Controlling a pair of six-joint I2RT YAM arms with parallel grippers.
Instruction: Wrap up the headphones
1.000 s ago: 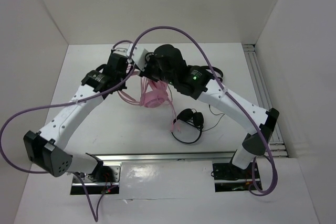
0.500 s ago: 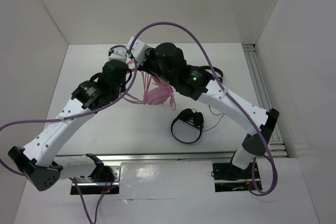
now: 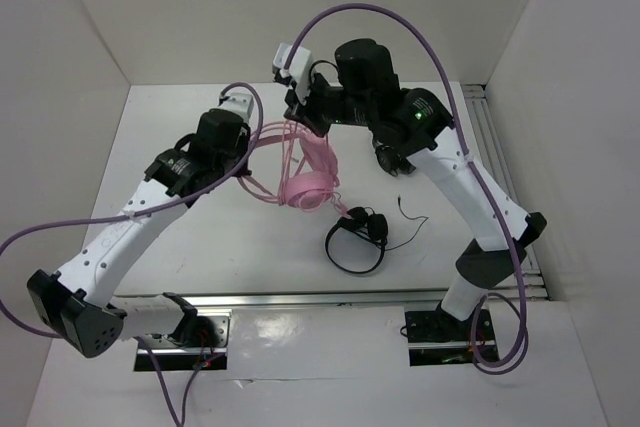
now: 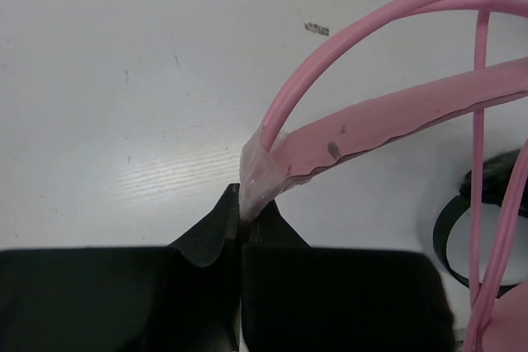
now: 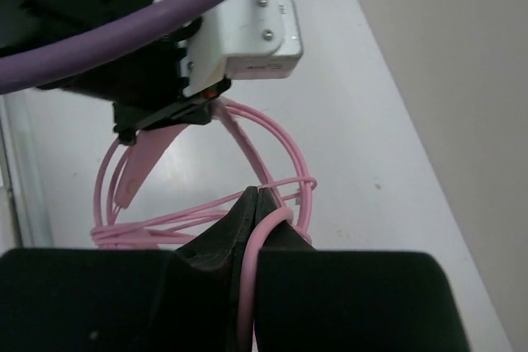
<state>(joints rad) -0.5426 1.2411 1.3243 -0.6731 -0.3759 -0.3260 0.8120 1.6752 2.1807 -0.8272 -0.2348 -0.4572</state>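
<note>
The pink headphones (image 3: 308, 179) hang above the table between the two arms, cups low and headband up. My left gripper (image 3: 243, 142) is shut on the end of the pink headband (image 4: 346, 133), pinched at its taped tip (image 4: 257, 172). My right gripper (image 3: 300, 117) is shut on the thin pink cable (image 5: 262, 241), which loops several times round the headband wires (image 5: 280, 154). In the right wrist view the left wrist camera (image 5: 243, 35) sits just above the loops.
A small black headphone (image 3: 358, 237) with a thin black cable lies on the table right of the pink cups. Another black headphone (image 3: 392, 159) lies half hidden under my right arm. White walls close in the back and sides. A metal rail (image 3: 500, 177) runs along the right.
My right gripper has risen and swung right with the cable. The pink headphones have lifted and hang lower right. My left gripper holds the headband and has shifted slightly.
</note>
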